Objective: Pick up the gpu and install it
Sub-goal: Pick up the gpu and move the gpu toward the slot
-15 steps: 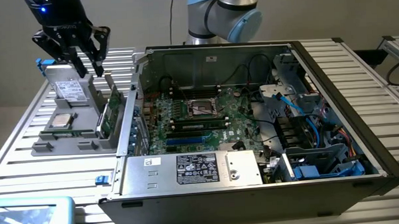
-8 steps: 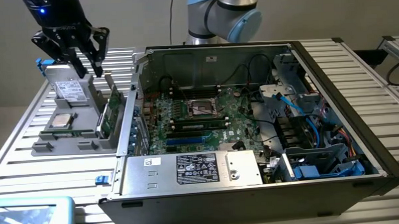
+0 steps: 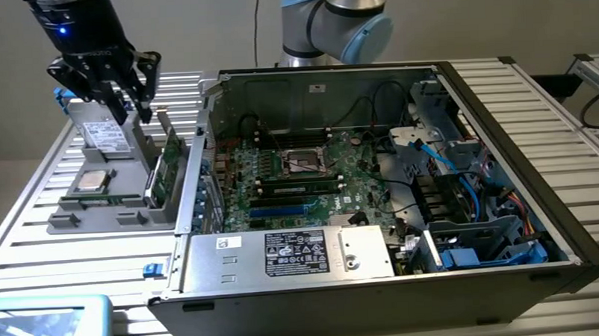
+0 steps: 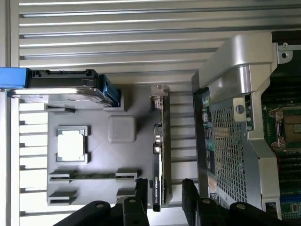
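The gpu (image 3: pixel 168 172) stands on its long edge in a slot of the grey parts holder (image 3: pixel 101 212), on the exterior view's left, next to the open computer case (image 3: pixel 507 131). My gripper (image 3: pixel 133 108) hangs above the holder's far end, higher than the card and not touching it. In the wrist view the gpu (image 4: pixel 159 155) appears edge-on as a thin strip with its silver bracket at one end. My gripper (image 4: pixel 163 195) is open, its two black fingers (image 4: pixel 141 193) standing on either side of the card's line with nothing held.
On the holder (image 4: pixel 94 155) a silver hard drive (image 3: pixel 104 137) stands upright and a processor chip (image 3: pixel 93 181) lies flat. Inside the case sit the green motherboard (image 3: pixel 300 175), a power supply (image 3: pixel 293 254) and blue cables. The case's rear wall (image 4: pixel 225 155) stands close beside the card.
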`<state>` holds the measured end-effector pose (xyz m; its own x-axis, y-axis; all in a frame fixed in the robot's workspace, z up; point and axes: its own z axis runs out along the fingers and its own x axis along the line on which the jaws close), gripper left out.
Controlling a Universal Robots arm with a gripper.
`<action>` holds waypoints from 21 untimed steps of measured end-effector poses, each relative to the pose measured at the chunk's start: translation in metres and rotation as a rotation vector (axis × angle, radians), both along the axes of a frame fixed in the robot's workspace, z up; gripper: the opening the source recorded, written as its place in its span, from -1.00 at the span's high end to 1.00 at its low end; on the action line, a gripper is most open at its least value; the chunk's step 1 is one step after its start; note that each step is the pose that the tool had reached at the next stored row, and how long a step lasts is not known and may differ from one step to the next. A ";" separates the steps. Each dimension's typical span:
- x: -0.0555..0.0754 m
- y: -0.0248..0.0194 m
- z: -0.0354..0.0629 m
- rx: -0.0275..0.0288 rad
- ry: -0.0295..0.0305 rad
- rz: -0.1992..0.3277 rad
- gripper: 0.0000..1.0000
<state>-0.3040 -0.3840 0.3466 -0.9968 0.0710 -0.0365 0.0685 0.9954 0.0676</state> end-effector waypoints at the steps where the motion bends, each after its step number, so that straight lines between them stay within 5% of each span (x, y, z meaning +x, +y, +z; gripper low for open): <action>1: 0.000 0.0000 -0.0018 -0.0001 0.0001 0.000 0.12; 8: -0.001 -0.0001 -0.0141 0.0005 -0.0025 0.000 0.12; 11: -0.006 -0.0002 -0.0158 0.0120 -0.0121 0.000 0.12; 16: -0.008 -0.0057 -0.0196 0.0333 -0.0162 -0.001 0.12; 21: -0.008 -0.0104 -0.0286 0.0356 -0.0166 -0.017 0.12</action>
